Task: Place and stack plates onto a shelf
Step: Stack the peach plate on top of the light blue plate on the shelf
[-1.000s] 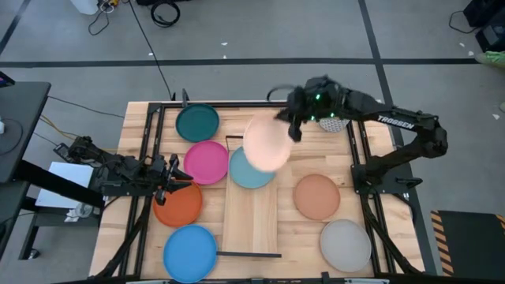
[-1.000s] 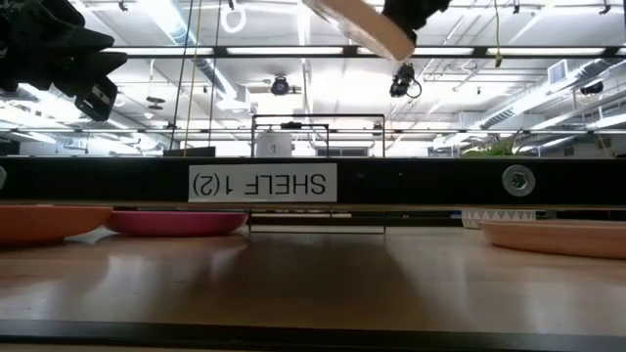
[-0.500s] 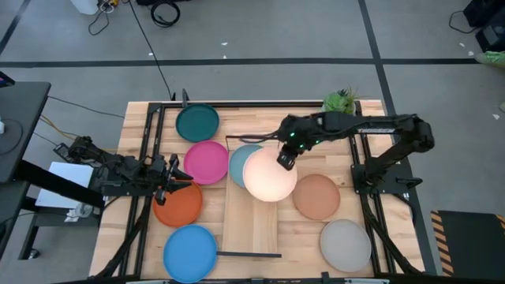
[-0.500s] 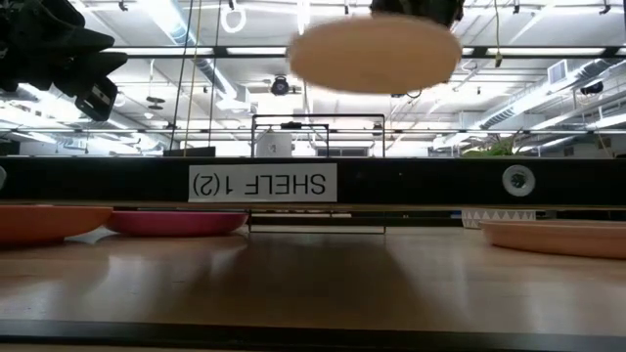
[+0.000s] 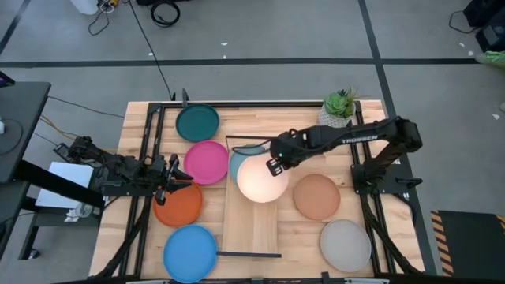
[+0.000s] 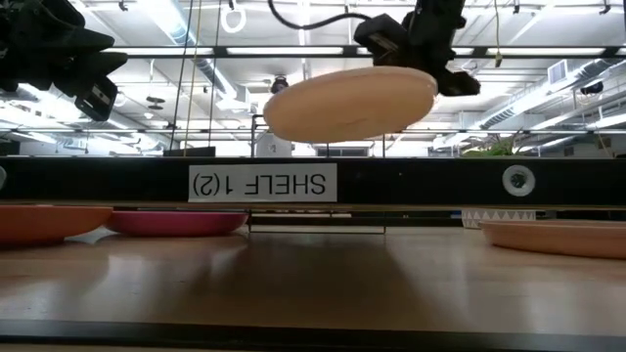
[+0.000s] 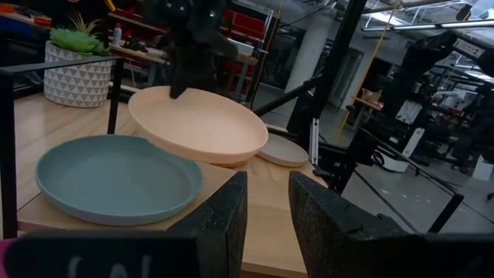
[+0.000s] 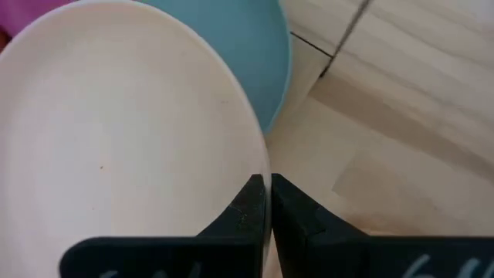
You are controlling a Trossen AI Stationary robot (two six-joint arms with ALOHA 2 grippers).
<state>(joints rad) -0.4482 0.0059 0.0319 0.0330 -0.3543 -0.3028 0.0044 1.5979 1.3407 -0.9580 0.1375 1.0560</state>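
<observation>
While the left arm just waits off at the left side of the table, we've got the right gripper out over the middle, pinching the rim of the cream plate. In the right wrist view its two fingers are squeezed nearly together with only the plate's edge between them, so the grip is tight on that edge. The plate hangs out from the gripper, away from the arm, up in the air and a bit tilted; the low view shows it well clear of the wood with the gripper at its raised side.

From above, the cream plate sits over the shelf, the long pale plank running down the middle of the table, and it covers most of the light blue plate that lies at the shelf's far end. In the left wrist view we see the light blue plate flat on the wood with the cream plate floating just beyond it, not touching as far as we can tell.

The left gripper is beside the orange plate, fingers slightly apart with nothing in them. The other plates lie spread around: dark teal, magenta, bright blue, tan and grey.
</observation>
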